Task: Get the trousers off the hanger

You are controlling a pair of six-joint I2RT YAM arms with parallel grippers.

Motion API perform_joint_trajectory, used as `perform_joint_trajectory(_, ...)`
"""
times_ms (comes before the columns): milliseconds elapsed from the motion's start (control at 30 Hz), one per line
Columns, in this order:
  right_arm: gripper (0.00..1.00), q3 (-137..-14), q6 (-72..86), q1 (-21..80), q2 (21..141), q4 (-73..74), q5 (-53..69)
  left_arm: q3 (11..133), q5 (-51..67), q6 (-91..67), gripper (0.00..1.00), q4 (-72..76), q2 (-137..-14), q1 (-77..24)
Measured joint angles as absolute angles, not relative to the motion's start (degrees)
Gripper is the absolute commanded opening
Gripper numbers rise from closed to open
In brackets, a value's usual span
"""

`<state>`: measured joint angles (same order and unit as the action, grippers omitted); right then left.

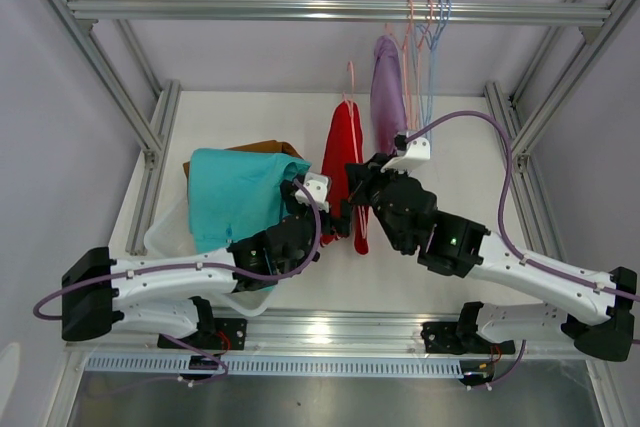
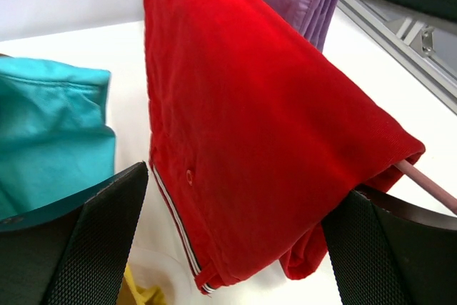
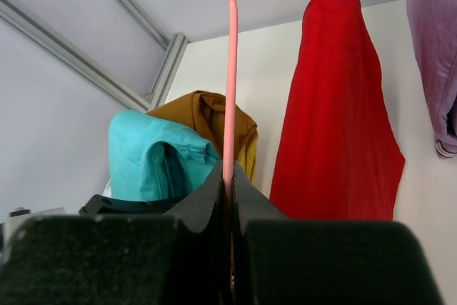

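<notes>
The red trousers [image 1: 345,162] hang folded over a pink hanger [image 3: 230,69], which is off the rail. My right gripper [image 3: 229,176] is shut on the hanger's wire, beside the red trousers [image 3: 335,119]. My left gripper [image 2: 239,241] is open, and the lower folded end of the red trousers [image 2: 271,126] with its striped waistband hangs between the fingers, apart from both pads. The hanger's bar [image 2: 428,180] pokes out of the fold at the right. Lilac trousers [image 1: 387,92] hang from the rail behind. Teal trousers [image 1: 235,197] lie over brown ones [image 1: 265,147] in a tub; yellow cloth [image 2: 139,292] shows below.
A pale plastic tub [image 1: 165,237] at the left holds the heaped trousers. Several bare hangers [image 1: 430,22] hang on the top rail [image 1: 300,10] at the right. Aluminium frame posts [image 1: 150,147] line both sides of the white table.
</notes>
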<state>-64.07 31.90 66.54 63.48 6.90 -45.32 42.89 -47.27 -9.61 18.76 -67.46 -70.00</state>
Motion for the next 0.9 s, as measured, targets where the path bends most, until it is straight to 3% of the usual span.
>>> perform_joint_trajectory(467, 0.0, -63.6, 35.5, 67.6, 61.7, 7.4, -43.3, 42.9, -47.5, -12.1, 0.99, 19.4, -70.1, -70.0)
perform_joint_trajectory(900, 0.0, -61.6, 37.5, 69.1, 59.2, 8.1, -43.6, 42.9, -48.9, -10.9, 0.91, 21.8, -70.1, -68.6)
